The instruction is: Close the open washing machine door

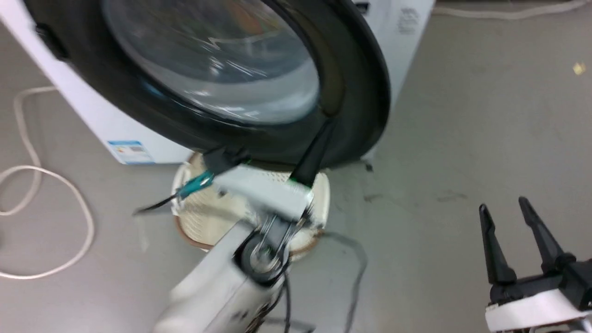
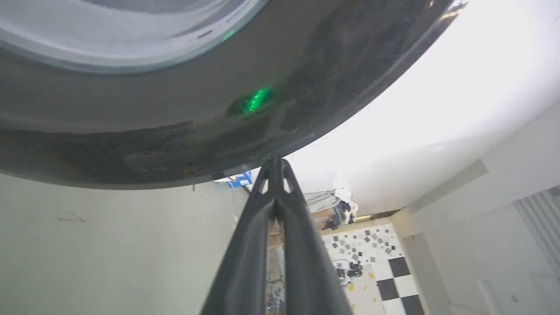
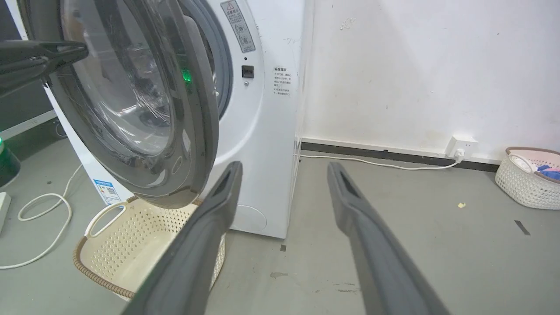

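Dark fingers of the left gripper (image 2: 275,165) are pressed tightly together with nothing held between them, and their tips are held in the air in front of the glossy black rim of the door (image 2: 183,131), near its lower edge. Clenched like this, the 2 fingers are judged to serve as 1 stiff pushing point rather than a clamp, since a push is all that the swing calls for. The right gripper (image 1: 503,207) is held low and off to the side above bare floor (image 1: 462,138), its fingers spread and empty. It is probably parked there so that the door's path is left free. Beyond the left gripper, the door is seen swung out from the washer (image 3: 267,144) at an angle. A clear gap is left between rim and front panel, so the latch is not yet met. Under the door's lower edge a cream basket (image 3: 144,236) is set on the floor, apparently low enough to be cleared, though this cannot be confirmed. A white cable (image 1: 85,222) is looped on the floor on the robot's left. Farthest off, a second basket (image 3: 525,186) is stood by the wall (image 3: 415,65).
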